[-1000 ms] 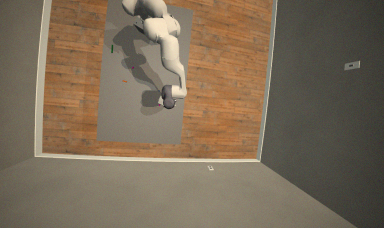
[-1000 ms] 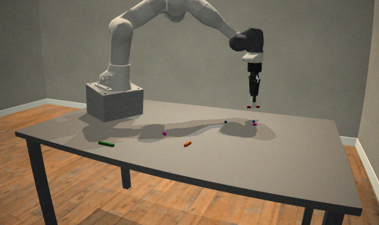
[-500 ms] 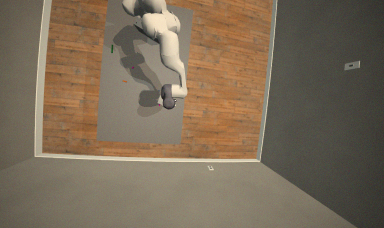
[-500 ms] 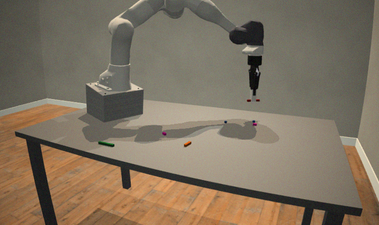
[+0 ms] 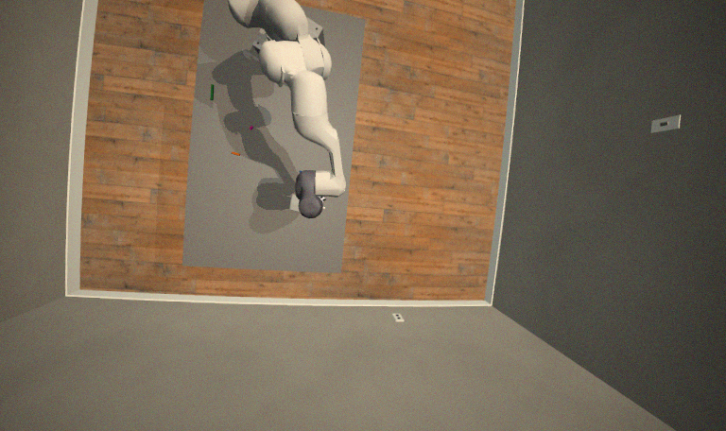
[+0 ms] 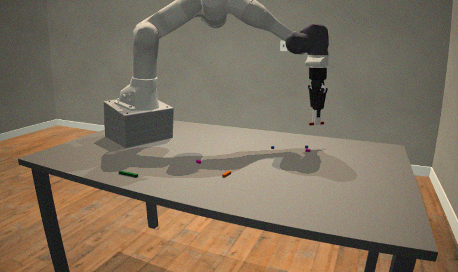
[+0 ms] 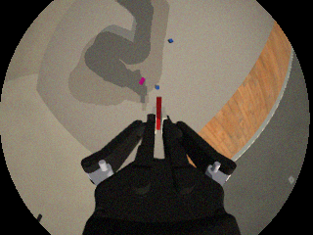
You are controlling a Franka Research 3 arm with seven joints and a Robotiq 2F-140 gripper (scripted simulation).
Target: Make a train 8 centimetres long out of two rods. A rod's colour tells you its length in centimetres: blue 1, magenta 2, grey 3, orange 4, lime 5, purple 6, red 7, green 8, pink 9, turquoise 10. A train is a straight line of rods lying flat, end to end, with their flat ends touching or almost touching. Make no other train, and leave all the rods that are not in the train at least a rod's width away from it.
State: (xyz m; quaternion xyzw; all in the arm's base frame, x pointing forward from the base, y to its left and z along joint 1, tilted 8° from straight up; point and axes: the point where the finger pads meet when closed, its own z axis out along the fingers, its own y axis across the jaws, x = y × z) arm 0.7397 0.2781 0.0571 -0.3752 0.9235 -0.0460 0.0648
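My gripper [image 6: 316,121] [image 7: 158,113] is shut on a red rod [image 6: 311,123] [image 7: 158,104], held level well above the table. A blue rod [image 6: 306,147] [image 7: 156,87] lies close to a magenta rod [image 6: 307,150] [image 7: 142,80] on the table below; they are apart. Another blue rod [image 6: 272,147] [image 7: 170,40] lies nearer the robot's base. The other magenta rod [image 5: 251,128] [image 6: 198,161] lies near mid-table, in the arm's shadow. In the top view the arm hides most of the gripper, the red rod and the rods around it.
An orange rod [image 5: 235,153] [image 6: 226,173] and a green rod [image 5: 212,92] [image 6: 128,173] lie apart on the side of the grey table [image 5: 224,229] [image 6: 270,201] away from the gripper. The table's far long edge is near the gripper.
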